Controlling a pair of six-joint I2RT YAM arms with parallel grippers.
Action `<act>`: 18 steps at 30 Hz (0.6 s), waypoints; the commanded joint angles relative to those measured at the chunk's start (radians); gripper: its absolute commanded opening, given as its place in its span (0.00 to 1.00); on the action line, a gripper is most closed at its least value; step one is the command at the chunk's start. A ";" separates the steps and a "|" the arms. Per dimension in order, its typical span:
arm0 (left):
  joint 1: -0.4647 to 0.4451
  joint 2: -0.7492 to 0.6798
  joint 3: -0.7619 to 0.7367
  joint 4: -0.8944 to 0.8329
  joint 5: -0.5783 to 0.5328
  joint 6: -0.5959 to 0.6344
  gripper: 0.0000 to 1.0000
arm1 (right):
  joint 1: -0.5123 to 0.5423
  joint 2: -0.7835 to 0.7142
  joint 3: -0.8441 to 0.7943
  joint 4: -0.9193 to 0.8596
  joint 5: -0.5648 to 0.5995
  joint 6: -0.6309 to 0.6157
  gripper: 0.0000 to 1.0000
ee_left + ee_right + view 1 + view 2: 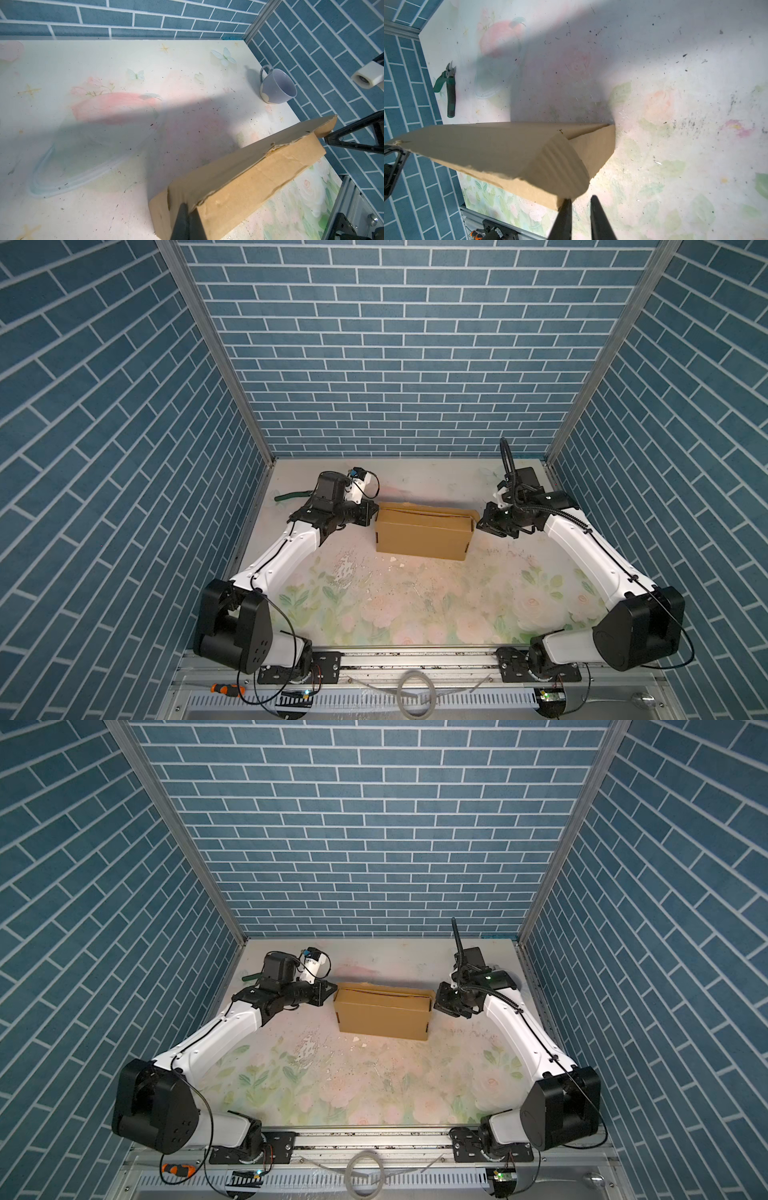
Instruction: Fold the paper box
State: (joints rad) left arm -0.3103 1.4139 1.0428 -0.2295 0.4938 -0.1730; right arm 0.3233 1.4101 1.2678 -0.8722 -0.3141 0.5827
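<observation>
The paper box (424,536) (384,1016) is brown cardboard, folded shut, and lies at the back middle of the table in both top views. My left gripper (373,512) (332,990) is at its left end. In the left wrist view that gripper (188,212) is shut, its tips pressed against the box's (245,178) end corner. My right gripper (482,522) (438,1000) is at the box's right end. In the right wrist view it (580,199) is slightly open with nothing between the fingers. One finger (565,209) touches the edge of a rounded end flap (556,166).
A blue mug (277,87) stands near the right wall at the back. Green-handled cutters (291,495) (449,91) lie by the left wall behind my left arm. An orange-handled screwdriver (226,689) rests on the front rail.
</observation>
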 commanded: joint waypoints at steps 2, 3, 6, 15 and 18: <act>-0.018 0.039 -0.046 -0.156 0.000 -0.007 0.00 | 0.013 0.026 0.075 -0.067 0.047 -0.058 0.25; -0.018 0.040 -0.044 -0.156 0.002 -0.007 0.00 | 0.013 0.031 0.081 -0.073 0.054 -0.067 0.25; -0.019 0.040 -0.042 -0.158 0.003 -0.006 0.00 | 0.017 0.052 0.128 -0.106 0.083 -0.102 0.26; -0.019 0.040 -0.041 -0.159 0.004 -0.004 0.00 | 0.059 0.130 0.217 -0.183 0.152 -0.183 0.27; -0.019 0.041 -0.040 -0.162 0.005 -0.003 0.00 | 0.061 0.143 0.217 -0.185 0.163 -0.196 0.27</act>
State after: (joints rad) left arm -0.3111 1.4139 1.0428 -0.2298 0.4931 -0.1726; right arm 0.3813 1.5372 1.4548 -1.0058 -0.1879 0.4366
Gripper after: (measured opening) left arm 0.044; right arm 0.265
